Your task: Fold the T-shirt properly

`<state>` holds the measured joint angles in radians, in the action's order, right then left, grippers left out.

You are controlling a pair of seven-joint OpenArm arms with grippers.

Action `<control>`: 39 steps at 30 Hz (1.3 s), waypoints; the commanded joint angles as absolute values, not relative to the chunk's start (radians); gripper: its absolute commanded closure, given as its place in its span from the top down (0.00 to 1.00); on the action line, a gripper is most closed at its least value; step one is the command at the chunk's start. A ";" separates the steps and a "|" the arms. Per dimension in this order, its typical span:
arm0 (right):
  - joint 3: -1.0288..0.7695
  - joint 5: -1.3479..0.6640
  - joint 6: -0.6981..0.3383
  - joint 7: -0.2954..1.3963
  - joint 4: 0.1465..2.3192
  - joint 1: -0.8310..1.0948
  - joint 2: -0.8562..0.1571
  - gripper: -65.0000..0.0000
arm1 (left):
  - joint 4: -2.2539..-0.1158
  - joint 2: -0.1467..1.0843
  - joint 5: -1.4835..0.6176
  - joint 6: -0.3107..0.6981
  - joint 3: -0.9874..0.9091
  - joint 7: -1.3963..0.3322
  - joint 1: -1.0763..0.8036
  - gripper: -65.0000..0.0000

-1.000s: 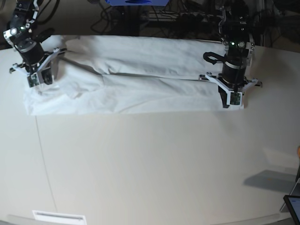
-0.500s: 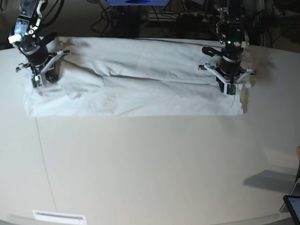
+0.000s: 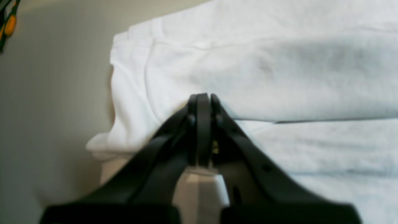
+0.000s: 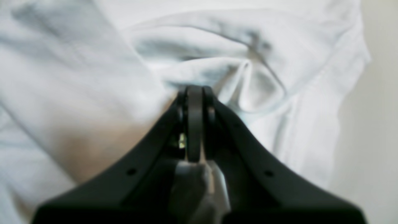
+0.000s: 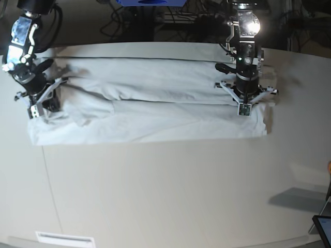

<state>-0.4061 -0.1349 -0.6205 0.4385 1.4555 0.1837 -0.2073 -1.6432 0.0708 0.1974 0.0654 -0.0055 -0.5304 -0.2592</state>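
- left gripper: jaws clenched together. Tips sit at the edge of a fold of the T-shirt; can't confirm any cloth is pinched between them.
- right gripper: jaws also pressed together, tips buried in a bunched pucker of white cloth. Whether it's gripping or just pressing, can't tell.
- In the base view the left gripper is on the shirt's end towards the table's right edge, and the right gripper on the end towards the left edge.
- T-shirt lies as a long band along the far edge of the table, already folded lengthwise, with a ridge running down the middle. The end at the left edge is rumpled.
- Step, my read: lengthwise fold in hand, both arms working the two ends.
- Next move: needs both ends carried in sync and the cloth kept taut, else the rumpled end bunches further. Confirm grip first.
- Versus a second ago: both arms have come down. The shirt's far border now lies a little way in from the table's far edge. The near border has shifted towards the near side of the table.
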 commanded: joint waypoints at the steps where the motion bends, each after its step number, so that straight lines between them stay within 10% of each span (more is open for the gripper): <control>1: -0.418 -0.090 -0.595 0.479 1.434 0.166 -0.237 0.00 | -1.636 0.064 0.183 0.097 0.021 -0.634 -0.245 0.00; 39: -0.466 -0.085 -0.595 0.337 0.947 -0.122 -0.553 0.00 | -1.690 -0.090 0.180 0.004 0.306 -0.751 -0.160 0.00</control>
